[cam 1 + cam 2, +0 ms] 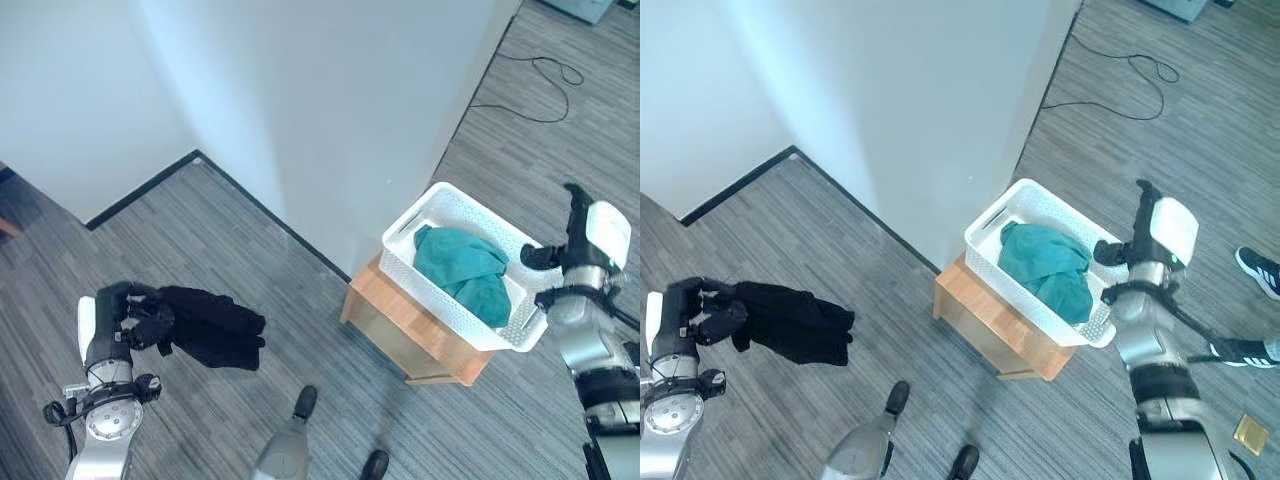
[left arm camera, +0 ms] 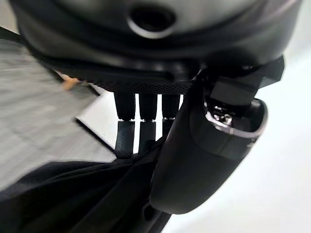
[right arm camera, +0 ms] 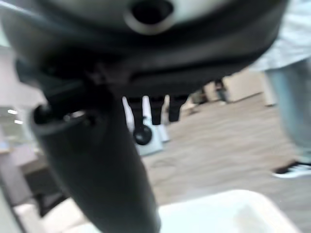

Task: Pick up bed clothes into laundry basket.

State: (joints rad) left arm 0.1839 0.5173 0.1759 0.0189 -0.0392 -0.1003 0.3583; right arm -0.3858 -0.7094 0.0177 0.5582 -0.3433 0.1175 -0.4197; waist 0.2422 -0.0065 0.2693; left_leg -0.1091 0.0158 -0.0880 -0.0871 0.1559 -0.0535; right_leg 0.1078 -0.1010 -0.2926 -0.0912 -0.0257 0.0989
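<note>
Lower left, the left hand (image 1: pixel 135 322) clutches a limp black garment (image 1: pixel 212 327). At right, the white perforated basket (image 1: pixel 441 208) – teal cloth (image 1: pixel 462 268) inside – sits on a wooden stand (image 1: pixel 400 321); the right hand (image 1: pixel 580 250) beside its rim has fingers extended.

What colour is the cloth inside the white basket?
Teal green cloth, seen best in the left eye view.

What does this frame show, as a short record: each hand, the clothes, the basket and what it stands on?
left hand: shut on the black garment, held above the floor
right hand: raised at the laundry basket's near corner, fingers straight, holding nothing
laundry basket: white, on a low wooden stand beside the white wall
teal garment: already in the basket
bystander: a person's shoe on the floor
</note>
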